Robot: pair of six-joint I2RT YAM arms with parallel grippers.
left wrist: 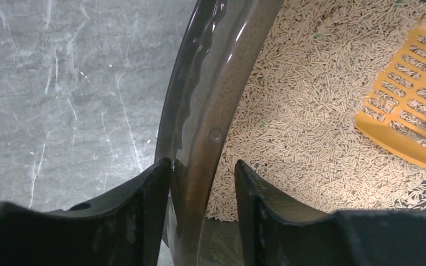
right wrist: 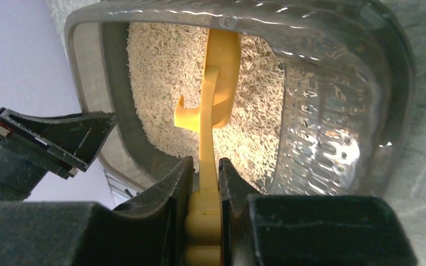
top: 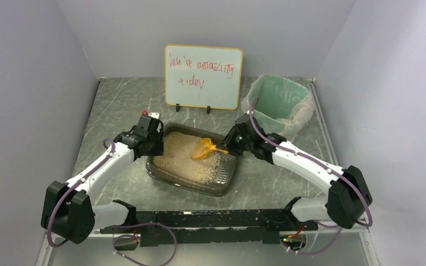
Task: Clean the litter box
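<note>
The litter box, a dark smoky tray of tan litter with a ridged grate end at the near right, sits mid-table. My left gripper is at its left rim; in the left wrist view the jaws straddle the rim wall, one finger outside and one inside, closing on it. My right gripper is shut on the handle of a yellow slotted scoop, whose head rests on the litter. The scoop also shows in the left wrist view and the right wrist view, held between my right gripper's jaws.
A green bin with a clear liner stands at the back right, just behind the right arm. A whiteboard with red writing leans against the back wall. Grey walls enclose the table on three sides.
</note>
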